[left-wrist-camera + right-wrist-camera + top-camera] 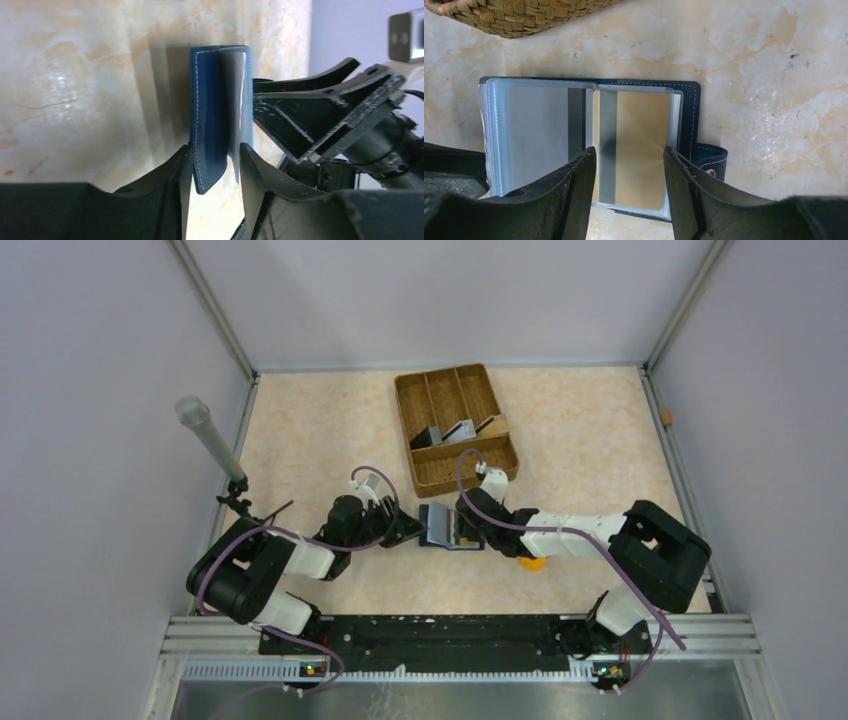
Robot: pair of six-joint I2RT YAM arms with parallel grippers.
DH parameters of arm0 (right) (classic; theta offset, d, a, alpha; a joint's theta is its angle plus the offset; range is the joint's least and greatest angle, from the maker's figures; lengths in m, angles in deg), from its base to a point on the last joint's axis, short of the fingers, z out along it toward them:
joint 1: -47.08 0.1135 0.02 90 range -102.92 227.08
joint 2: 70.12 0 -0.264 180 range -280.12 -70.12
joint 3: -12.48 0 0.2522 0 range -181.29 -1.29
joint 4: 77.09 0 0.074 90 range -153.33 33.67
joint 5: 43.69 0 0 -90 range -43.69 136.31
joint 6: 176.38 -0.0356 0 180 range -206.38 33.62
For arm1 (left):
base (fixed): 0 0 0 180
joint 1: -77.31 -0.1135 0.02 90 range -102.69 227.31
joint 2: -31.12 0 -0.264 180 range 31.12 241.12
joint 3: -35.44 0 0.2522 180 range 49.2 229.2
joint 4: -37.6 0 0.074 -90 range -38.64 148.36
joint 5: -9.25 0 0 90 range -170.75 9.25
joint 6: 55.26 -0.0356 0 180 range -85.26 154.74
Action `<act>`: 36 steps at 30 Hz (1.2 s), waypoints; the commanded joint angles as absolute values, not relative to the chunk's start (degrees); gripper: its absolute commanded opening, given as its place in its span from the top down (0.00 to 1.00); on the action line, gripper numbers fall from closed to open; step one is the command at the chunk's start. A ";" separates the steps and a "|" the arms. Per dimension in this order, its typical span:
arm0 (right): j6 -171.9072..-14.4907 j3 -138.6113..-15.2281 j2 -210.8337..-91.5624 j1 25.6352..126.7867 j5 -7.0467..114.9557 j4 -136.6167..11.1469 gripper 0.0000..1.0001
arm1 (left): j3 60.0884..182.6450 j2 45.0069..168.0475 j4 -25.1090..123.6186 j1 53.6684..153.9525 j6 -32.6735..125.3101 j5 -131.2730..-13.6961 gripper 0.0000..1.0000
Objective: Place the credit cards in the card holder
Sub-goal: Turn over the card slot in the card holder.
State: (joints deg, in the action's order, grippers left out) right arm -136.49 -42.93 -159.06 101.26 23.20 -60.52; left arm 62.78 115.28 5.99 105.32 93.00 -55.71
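Note:
The dark blue card holder [447,530] lies open on the table between my two grippers. In the left wrist view its cover [210,100] stands edge-on between my fingers. My left gripper [214,147] [408,528] is closing on that edge, one pad by the cover and one by the clear sleeves. My right gripper [629,150] [468,523] hangs open over the holder's sleeves. A gold credit card [639,125] sits in the sleeve between its fingers. A grey card [536,130] fills the sleeve to the left. The snap tab [711,160] sticks out at the right.
A brown woven divided tray [465,475] [514,17] stands just behind the holder, with more credit cards [460,430] leaning in its compartments. Something orange [532,562] peeks from under my right arm. A grey cylinder on a stand [205,435] rises at the left wall.

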 commanded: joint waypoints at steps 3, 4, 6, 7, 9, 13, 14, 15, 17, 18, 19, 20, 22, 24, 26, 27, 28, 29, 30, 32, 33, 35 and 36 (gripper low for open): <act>-137.22 -41.06 -162.14 101.06 26.66 -55.50 0.48 | 62.68 116.02 -4.22 105.99 94.86 -51.39 0.63; -137.26 -41.09 -162.07 101.06 26.61 -55.42 0.48 | 62.82 116.36 -4.27 106.03 94.92 -51.39 0.65; -137.27 -41.06 -161.97 101.08 26.59 -55.36 0.48 | 63.07 117.02 -3.89 105.98 94.87 -51.39 0.66; -137.27 -41.02 -161.96 101.05 26.61 -55.36 0.48 | 63.36 117.33 -3.28 106.02 94.86 -51.46 0.67; -137.27 -40.95 -161.96 101.08 26.64 -55.38 0.48 | 63.88 117.96 -2.20 106.03 94.70 -51.53 0.67; -137.23 -40.79 -161.88 101.11 26.80 -55.61 0.48 | 64.59 118.93 -0.98 106.05 94.44 -51.18 0.66; -137.25 -40.75 -161.88 101.08 26.89 -55.72 0.48 | 64.80 119.13 -0.94 106.05 94.42 -50.95 0.65; -137.26 -40.75 -161.88 101.06 26.92 -55.75 0.48 | 65.06 119.38 -0.85 105.97 94.35 -50.73 0.64; -137.27 -40.70 -161.92 101.08 26.98 -55.90 0.48 | 65.59 119.80 -0.68 106.03 94.16 -50.29 0.63; -137.27 -40.67 -161.95 101.12 26.98 -55.84 0.48 | 65.81 119.98 -0.67 106.08 94.15 -50.11 0.63; -137.23 -40.66 -161.96 101.08 26.94 -55.82 0.48 | 65.95 120.09 -0.72 106.11 94.15 -50.01 0.62; -137.27 -40.66 -161.96 101.07 26.95 -55.73 0.48 | 65.94 120.15 -1.00 106.11 94.22 -49.91 0.62; -137.27 -40.66 -161.88 101.09 26.97 -55.64 0.48 | 65.46 119.92 -2.43 106.12 94.55 -50.05 0.59; -137.27 -40.66 -161.88 101.06 26.98 -55.63 0.48 | 65.10 119.73 -4.13 106.14 94.88 -50.03 0.54; -137.25 -40.72 -161.95 101.06 26.97 -55.76 0.48 | 64.77 119.92 -6.19 106.13 95.46 -49.64 0.51; -137.17 -40.74 -161.96 101.11 26.98 -55.76 0.48 | 64.68 120.11 -7.06 106.07 95.73 -49.37 0.50; -137.16 -40.75 -161.96 101.08 26.98 -56.22 0.48 | 64.67 120.41 -7.94 106.08 96.01 -49.12 0.49; -137.18 -40.75 -161.96 101.11 27.03 -55.76 0.48 | 64.75 120.64 -8.45 106.07 96.20 -48.99 0.49; -137.18 -40.75 -161.96 101.09 27.02 -55.66 0.48 | 64.75 121.11 -8.94 106.07 96.36 -48.82 0.48; -137.14 -40.75 -161.94 101.06 27.06 -55.60 0.48 | 64.88 121.73 -10.07 106.08 96.66 -48.53 0.48; -137.18 -40.75 -161.88 101.06 26.98 -55.52 0.48 | 64.78 122.00 -10.79 106.11 96.89 -48.43 0.48; -137.19 -40.75 -161.88 101.09 26.96 -55.44 0.48 | 64.70 122.45 -11.65 106.13 97.16 -48.30 0.49; -137.17 -40.75 -161.88 101.08 26.96 -55.39 0.48 | 64.71 122.57 -11.73 106.09 97.22 -48.34 0.52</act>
